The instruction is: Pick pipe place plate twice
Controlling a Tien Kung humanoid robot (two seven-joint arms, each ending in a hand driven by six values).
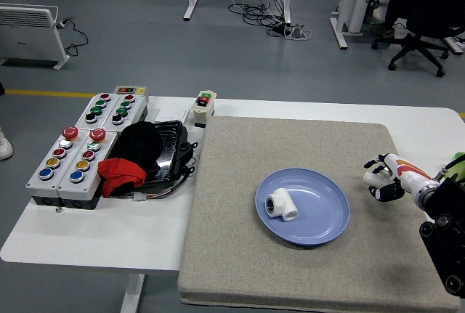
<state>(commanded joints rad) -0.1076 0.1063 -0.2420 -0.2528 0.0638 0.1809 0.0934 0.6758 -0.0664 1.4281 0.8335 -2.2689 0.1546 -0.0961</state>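
Note:
A blue plate (327,226) lies on the grey mat (240,269), right of centre. One white pipe fitting (280,205) lies in the plate's left half. My right hand (382,179) comes in from the right edge and hovers just above the mat, right of the plate. Its fingers are curled around a second small white pipe fitting (373,176), held clear of the mat. The hand partly hides this fitting. My left arm is out of view.
Left of the mat stand four grey button boxes (71,164) and a black tray (168,155) holding black and red cloth (123,171). A small switch box (204,107) sits at the mat's far left corner.

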